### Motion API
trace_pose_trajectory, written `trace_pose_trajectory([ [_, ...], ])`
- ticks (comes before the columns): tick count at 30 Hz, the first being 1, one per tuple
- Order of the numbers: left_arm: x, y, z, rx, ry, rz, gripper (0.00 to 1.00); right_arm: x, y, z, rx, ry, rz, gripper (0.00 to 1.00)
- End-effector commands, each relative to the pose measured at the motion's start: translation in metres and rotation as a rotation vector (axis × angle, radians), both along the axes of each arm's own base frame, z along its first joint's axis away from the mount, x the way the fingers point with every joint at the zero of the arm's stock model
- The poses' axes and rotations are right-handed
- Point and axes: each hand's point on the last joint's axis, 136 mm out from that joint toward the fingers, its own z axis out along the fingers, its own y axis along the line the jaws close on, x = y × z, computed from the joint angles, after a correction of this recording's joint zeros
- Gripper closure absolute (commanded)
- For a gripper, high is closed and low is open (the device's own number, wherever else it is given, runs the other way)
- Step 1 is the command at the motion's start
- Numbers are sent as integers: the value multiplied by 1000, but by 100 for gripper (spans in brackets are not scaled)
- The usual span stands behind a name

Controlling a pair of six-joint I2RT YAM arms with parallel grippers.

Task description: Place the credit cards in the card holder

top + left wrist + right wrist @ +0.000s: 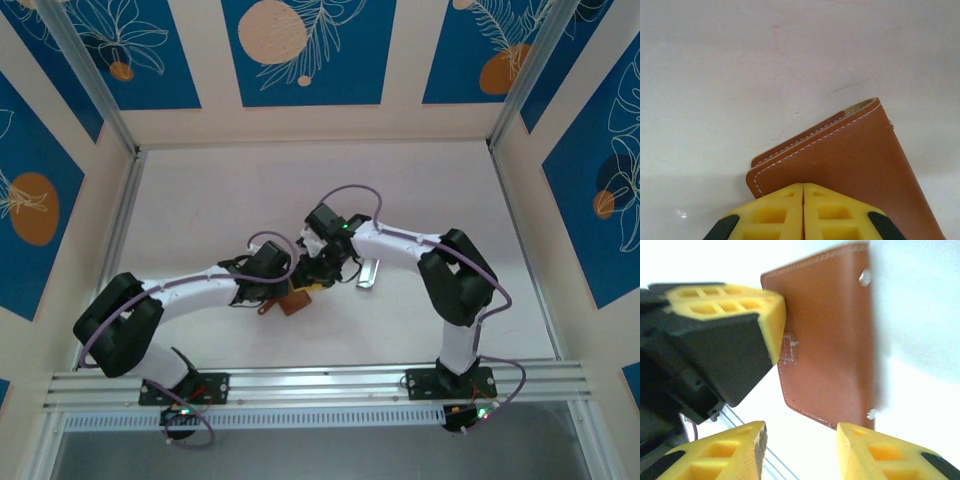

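The card holder (830, 335), brown leather with pale stitching and a small snap button (866, 276), is at the middle of the table (220, 200). The left gripper (803, 210) pinches its edge. The right gripper (800, 445) stands released just beside it.

Top view: wallet (292, 302) largely covered, only a brown corner seen; silvery piece (368, 273) too small for detail. Left wrist: wallet's near edge hidden behind left fingers (790, 196), lower right corner cropped. Right wrist: wallet's right edge blurred, right fingers (875, 445) cropped at the bottom.
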Motion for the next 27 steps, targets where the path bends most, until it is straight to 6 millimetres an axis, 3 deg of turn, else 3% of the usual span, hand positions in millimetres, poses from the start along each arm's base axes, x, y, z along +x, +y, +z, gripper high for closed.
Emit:
trace_pose_trajectory([
  [1, -23, 20, -31, 84, 92, 5, 93, 3, -14, -18, -27, 32, -3, 56],
  [8, -26, 22, -34, 82, 97, 9, 93, 5, 1, -40, 7, 70, 23, 50],
  [17, -29, 23, -40, 84, 108, 13, 93, -13, 25, -41, 131, 159, 60, 53],
  [24, -31, 15, -44, 75, 113, 2, 93, -20, 41, -45, 151, 195, 74, 63],
  [27, -32, 13, -46, 77, 118, -2, 94, -16, 44, -43, 184, 219, 57, 75],
])
